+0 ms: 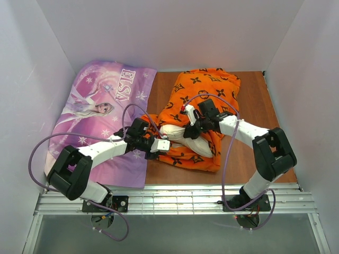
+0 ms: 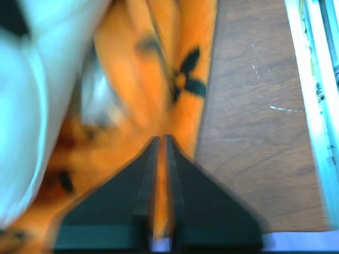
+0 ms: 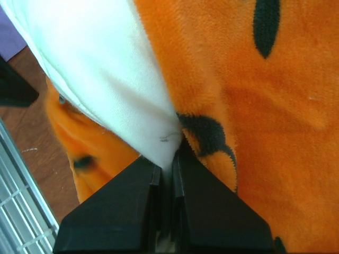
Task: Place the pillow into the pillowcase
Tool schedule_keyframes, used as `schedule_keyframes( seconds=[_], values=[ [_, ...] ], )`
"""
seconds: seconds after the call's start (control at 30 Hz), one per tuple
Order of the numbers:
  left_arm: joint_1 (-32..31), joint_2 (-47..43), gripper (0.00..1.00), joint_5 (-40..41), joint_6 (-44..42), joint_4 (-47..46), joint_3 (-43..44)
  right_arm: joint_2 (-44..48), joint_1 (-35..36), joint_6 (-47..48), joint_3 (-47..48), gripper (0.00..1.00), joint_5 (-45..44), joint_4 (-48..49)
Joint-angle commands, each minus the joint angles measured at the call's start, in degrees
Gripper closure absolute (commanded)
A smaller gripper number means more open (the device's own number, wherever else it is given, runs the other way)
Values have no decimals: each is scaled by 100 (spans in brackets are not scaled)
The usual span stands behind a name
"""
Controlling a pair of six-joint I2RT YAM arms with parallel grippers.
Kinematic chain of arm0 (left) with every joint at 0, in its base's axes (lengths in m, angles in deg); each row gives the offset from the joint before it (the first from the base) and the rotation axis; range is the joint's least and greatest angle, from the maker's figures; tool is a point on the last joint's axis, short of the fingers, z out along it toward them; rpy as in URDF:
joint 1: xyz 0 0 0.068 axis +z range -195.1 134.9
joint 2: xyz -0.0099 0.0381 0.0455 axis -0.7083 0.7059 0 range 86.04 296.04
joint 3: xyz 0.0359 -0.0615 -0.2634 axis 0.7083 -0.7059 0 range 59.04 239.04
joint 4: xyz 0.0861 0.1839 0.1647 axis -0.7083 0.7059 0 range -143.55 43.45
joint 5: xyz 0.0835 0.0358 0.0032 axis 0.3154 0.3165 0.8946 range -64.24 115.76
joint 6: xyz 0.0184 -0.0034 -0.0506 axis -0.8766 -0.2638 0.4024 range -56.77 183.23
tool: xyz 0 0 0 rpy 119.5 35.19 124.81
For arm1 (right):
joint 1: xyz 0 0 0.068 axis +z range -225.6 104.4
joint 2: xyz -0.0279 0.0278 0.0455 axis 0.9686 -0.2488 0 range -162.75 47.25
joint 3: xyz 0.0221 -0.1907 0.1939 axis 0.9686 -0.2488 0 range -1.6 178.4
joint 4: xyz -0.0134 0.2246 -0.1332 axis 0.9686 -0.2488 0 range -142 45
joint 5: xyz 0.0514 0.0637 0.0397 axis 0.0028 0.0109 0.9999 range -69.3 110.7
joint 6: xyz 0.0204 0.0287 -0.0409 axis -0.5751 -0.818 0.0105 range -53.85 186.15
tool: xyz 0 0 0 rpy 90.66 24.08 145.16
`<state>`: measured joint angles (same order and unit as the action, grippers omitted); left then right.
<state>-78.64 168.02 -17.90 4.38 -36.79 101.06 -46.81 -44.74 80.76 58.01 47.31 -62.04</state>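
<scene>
Two arms are reaching inward in the top view and meeting over the middle of the tabletop (image 1: 254,106). The pillowcase (image 1: 209,98) is lying bunched there, just beside a purple printed fabric (image 1: 100,121). The pillow (image 1: 177,132) is sitting mostly inside the case, and only a white patch is showing at the near opening. The left fingers (image 1: 158,145) are touching the near left edge of the case. The right fingers (image 1: 190,129) are working at the white patch.

The left wrist view is blurring badly. The left fingers (image 2: 151,159) are standing narrow and pinching a thin orange fold of the pillowcase (image 2: 159,69). The pillow (image 2: 26,106) is bulging at the left, with bare tabletop (image 2: 254,132) at the right.

In the right wrist view, the right fingers (image 3: 151,180) are nearly together. They are gripping a tip of the pillow (image 3: 106,69) where it is meeting the pillowcase (image 3: 254,106). Whether the orange edge is also being caught cannot be told.

Handling: both items are looking light, soft and limp.
- The pillow is likely compressing under a grip and springing back.
- The plush case is likely dragging on the pillow rather than sliding.
- Take the case by the edge of its opening and the pillow by a corner or stitched edge.

Orange folds are hiding the far end of the pillow, so how deep it is sitting stays unclear. The full outline of the opening is not traceable.
</scene>
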Motion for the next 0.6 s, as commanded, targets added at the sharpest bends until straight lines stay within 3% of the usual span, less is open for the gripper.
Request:
schedule_keyframes(
  seconds=[0.0,0.03,0.17,0.33,0.37,0.57],
  values=[
    [128,-243,90,322,924,251,7,-51,-237,-45,-205,99,-404,-898],
    [128,-217,72,375,1206,215,182,-147,-237,-116,-161,99,-324,-872],
    [120,-471,60,893,2788,-152,281,-490,-237,-616,-187,99,107,-608],
    [85,-1122,49,2317,4767,-682,113,-745,-264,-1092,-214,99,459,-371],
    [50,-1079,34,2370,4978,-708,148,-745,-281,-1127,-187,99,503,-353],
    [-354,-113,31,3390,6420,-648,411,-587,-360,-1417,23,99,766,-335]
  ],
)
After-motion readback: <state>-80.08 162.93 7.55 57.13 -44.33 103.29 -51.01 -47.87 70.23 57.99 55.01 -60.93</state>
